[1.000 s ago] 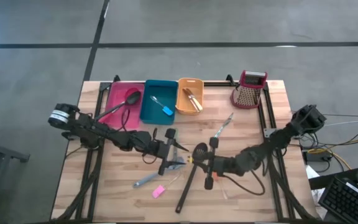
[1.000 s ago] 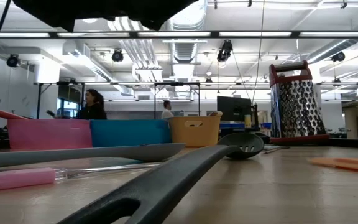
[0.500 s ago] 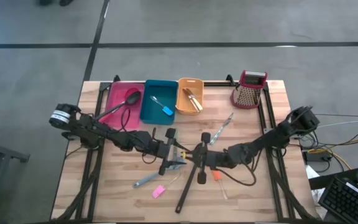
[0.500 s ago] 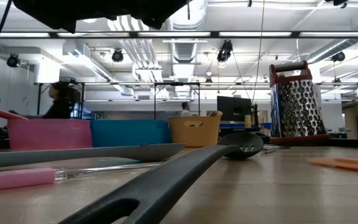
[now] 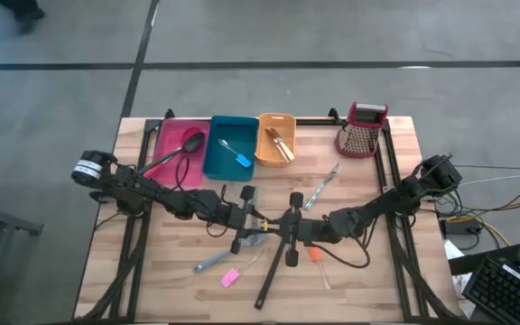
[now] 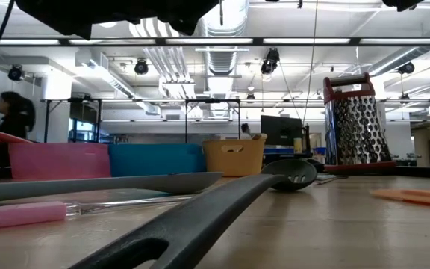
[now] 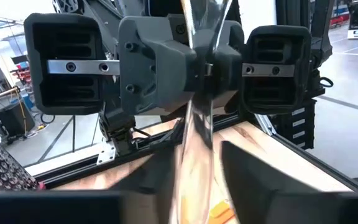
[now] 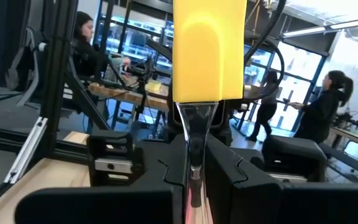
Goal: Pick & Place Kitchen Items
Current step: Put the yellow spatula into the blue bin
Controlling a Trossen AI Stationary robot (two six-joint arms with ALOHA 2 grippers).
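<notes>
A small tool with a yellow head (image 8: 209, 53) and a clear handle (image 7: 194, 143) stands upright above the table's middle (image 5: 264, 225). My right gripper (image 5: 279, 227) comes in level from the table's right and is shut on the handle. My left gripper (image 5: 252, 226) faces it from the left, still closing on the handle. A black slotted spoon (image 5: 273, 264), a grey spatula (image 5: 213, 263), a pink-handled tool (image 5: 230, 278) and an orange one (image 5: 315, 255) lie flat on the table below. My left gripper has the clear handle (image 7: 192, 180) between its two fingers, coming level from the table's left; the spot is blurred, so how far back it reaches does not show. My right gripper pinches the clear handle (image 8: 194, 163) between its two fingers, level from the table's right and across it. The tool stands upright, yellow head up, clear of the table.
Pink (image 5: 180, 144), teal (image 5: 227, 146) and orange (image 5: 275, 138) bins line the far edge, with a black ladle (image 5: 190, 143) and small tools in them. A metal grater (image 5: 363, 132) stands at the far right. A clear tool (image 5: 323, 187) lies before it.
My right gripper has carried the yellow-headed tool toward the table's left and a little down, up to my left gripper, which has kept its place. The tool stays upright and clear of the table.
</notes>
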